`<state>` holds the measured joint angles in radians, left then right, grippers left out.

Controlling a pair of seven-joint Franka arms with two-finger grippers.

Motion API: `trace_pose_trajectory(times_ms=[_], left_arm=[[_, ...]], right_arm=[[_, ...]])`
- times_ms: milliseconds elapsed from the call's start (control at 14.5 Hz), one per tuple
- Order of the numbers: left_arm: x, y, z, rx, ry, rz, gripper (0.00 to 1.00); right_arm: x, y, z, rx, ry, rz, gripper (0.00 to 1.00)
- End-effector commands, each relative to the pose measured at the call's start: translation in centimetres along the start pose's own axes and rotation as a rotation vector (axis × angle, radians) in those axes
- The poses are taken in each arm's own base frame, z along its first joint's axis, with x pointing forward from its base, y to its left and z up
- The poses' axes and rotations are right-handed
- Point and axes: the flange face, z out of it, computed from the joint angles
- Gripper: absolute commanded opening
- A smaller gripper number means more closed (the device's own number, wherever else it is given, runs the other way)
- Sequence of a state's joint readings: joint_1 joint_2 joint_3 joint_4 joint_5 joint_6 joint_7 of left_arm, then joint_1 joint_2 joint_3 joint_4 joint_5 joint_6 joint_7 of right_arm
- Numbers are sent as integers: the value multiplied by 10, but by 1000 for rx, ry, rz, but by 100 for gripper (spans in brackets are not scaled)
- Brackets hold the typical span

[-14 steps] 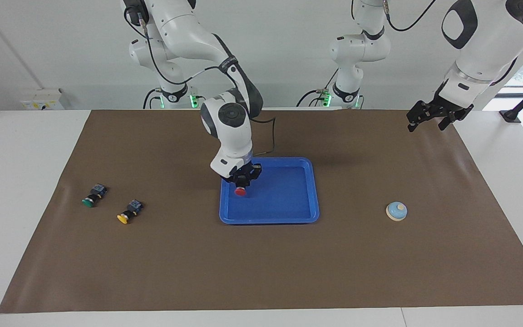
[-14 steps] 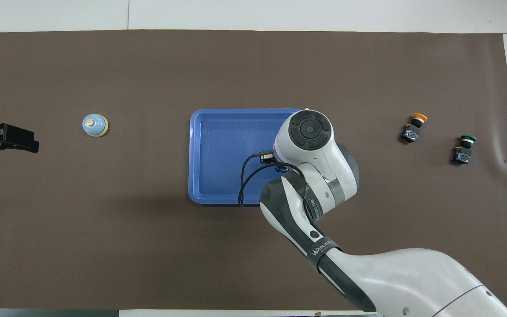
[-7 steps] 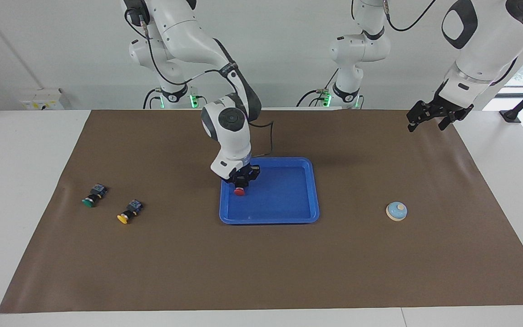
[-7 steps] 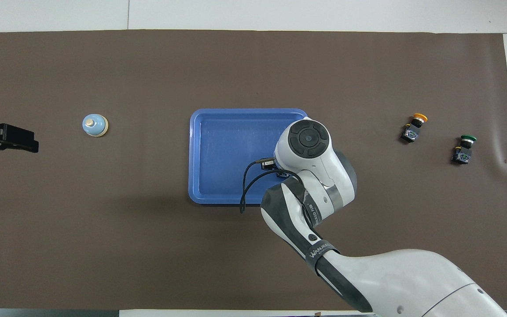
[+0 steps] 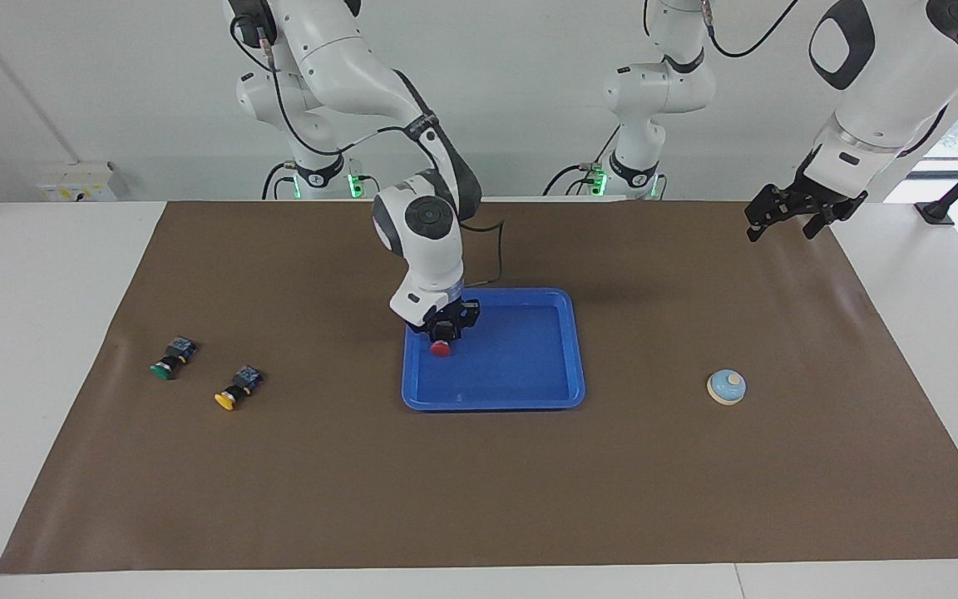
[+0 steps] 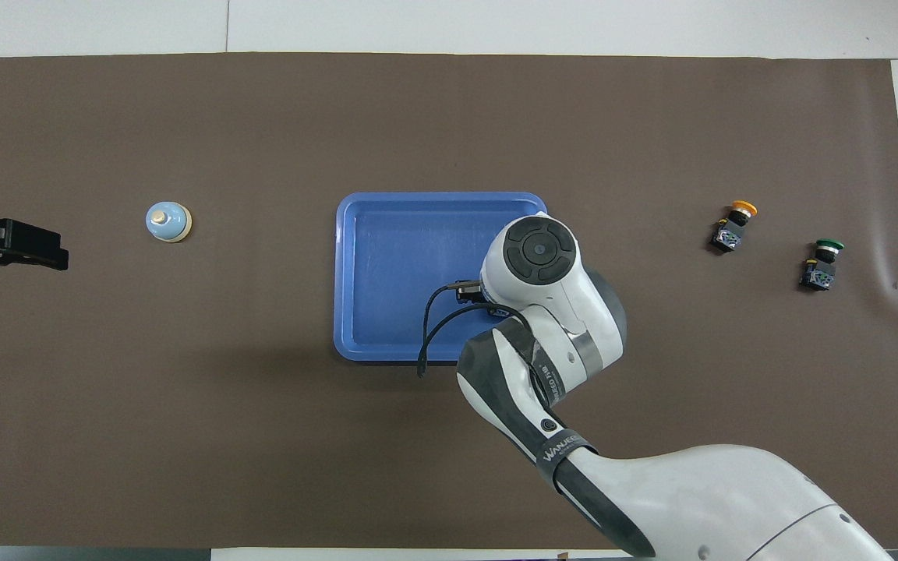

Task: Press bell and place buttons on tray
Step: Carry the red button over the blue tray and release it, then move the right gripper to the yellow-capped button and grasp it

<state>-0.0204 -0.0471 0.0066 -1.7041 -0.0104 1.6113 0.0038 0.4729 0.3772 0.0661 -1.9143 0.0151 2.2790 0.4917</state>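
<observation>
The blue tray point(image 5: 576, 349) lies mid-table; it also shows in the overhead view point(image 6: 387, 265). My right gripper point(image 5: 443, 334) is opening to let go of the red button point(image 5: 441, 349), low in the tray's end toward the right arm. The wrist hides both in the overhead view. The yellow button point(image 5: 234, 391) point(image 6: 734, 226) and green button point(image 5: 170, 360) point(image 6: 821, 263) lie on the mat toward the right arm's end. The bell point(image 5: 726, 387) point(image 6: 167, 222) sits toward the left arm's end. My left gripper point(image 5: 791, 218) point(image 6: 12, 245) waits open, raised over the mat's edge.
A brown mat point(image 5: 479, 482) covers the table, with white table margins around it. A black cable point(image 6: 433, 327) hangs from the right wrist over the tray's rim nearest the robots.
The right wrist has shifted slightly toward the robots over the tray, and the gripper is opening to let go of the red button. The left arm has not moved.
</observation>
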Motion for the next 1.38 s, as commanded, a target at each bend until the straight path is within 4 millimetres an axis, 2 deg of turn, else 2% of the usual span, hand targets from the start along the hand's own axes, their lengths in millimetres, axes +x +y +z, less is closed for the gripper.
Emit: trace_pose_trajectory(times_ms=[0,138,345,483,621,690,829,898,1105,1243,1312], left_arm=[[-1,-1,-3,12,-9,-5,100],[-1,-1,-3,12,-9,-5,100],[-1,-1,-3,12,-9,-5,100],[-1,-1,-3,12,-9,-5,100],[-1,-1,-3,12,-9,-5,100],[-1,-1,-3,12,-9,-5,100],[-1,-1,-3,12,-9,-5,100],[-1,-1,-3,12,-9,-5,100],[-1,-1,-3,12,-9,-5,100],[-1,-1,-3,12,-9,-5,100],[-1,-1,-3,12,-9,-5,100]], right_arm=[[2,-3,-32,-2,-9,49,100],[17,14,-75,1,4,149,100],[35,81,-129,20,47,257,100],[47,130,-146,23,62,329,100],[58,182,-145,15,56,331,100],[63,215,-143,8,57,332,100],[63,280,-133,-1,43,322,100],[59,305,-129,-2,44,325,100],[54,344,-104,-24,54,366,100],[60,370,-76,-31,61,397,100],[63,376,-66,-30,66,405,100]])
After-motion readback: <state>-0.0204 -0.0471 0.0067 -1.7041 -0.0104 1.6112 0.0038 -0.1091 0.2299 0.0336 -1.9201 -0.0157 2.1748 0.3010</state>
